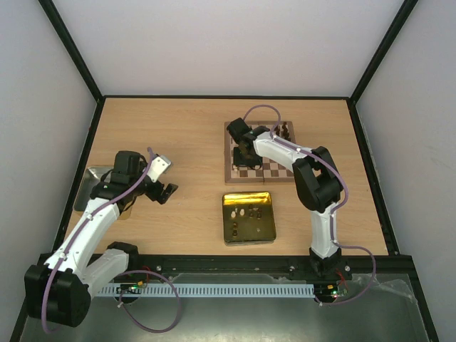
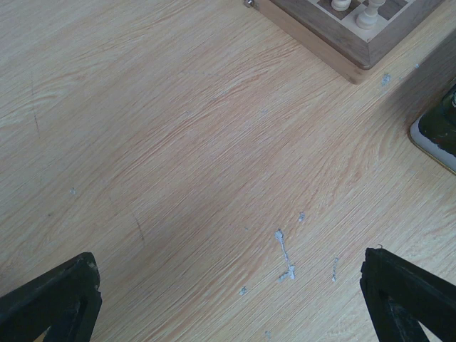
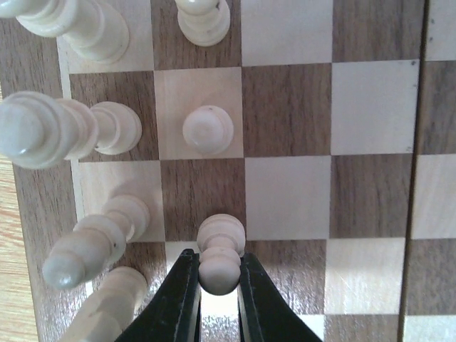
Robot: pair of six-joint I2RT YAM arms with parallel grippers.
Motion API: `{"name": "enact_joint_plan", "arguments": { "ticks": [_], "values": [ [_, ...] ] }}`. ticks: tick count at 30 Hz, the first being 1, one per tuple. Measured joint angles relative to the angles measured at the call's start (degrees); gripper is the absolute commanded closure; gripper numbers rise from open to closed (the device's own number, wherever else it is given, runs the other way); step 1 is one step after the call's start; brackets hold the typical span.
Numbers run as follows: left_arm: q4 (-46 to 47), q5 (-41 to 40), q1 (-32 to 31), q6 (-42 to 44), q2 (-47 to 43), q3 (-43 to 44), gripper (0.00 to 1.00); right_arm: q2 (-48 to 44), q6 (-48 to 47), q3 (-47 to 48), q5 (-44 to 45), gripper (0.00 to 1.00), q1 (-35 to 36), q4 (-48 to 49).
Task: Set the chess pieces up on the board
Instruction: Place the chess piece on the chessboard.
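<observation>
Chequered board [image 3: 285,107] bears cream pawn [image 3: 221,242] pinched by right tool [image 3: 218,269].

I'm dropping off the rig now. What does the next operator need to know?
Right gripper: shut on a cream pawn, low over the board.
Left gripper: open, empty, above the table near the board's corner.
Done: several cream pieces stand along one edge; some dark pieces at the far side.
Left: set this pawn down; pale shapes in the gold tin look like more pieces.
</observation>
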Motion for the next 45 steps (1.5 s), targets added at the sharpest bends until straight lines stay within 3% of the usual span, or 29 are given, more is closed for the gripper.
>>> {"name": "enact_joint_plan", "arguments": {
  "ticks": [45],
  "values": [
    [0.0, 0.2, -0.3, 0.0, -0.3, 0.0, 0.01, 2.6, -0.2, 3.6, -1.0, 0.85, -0.8, 0.0]
  ]
}}
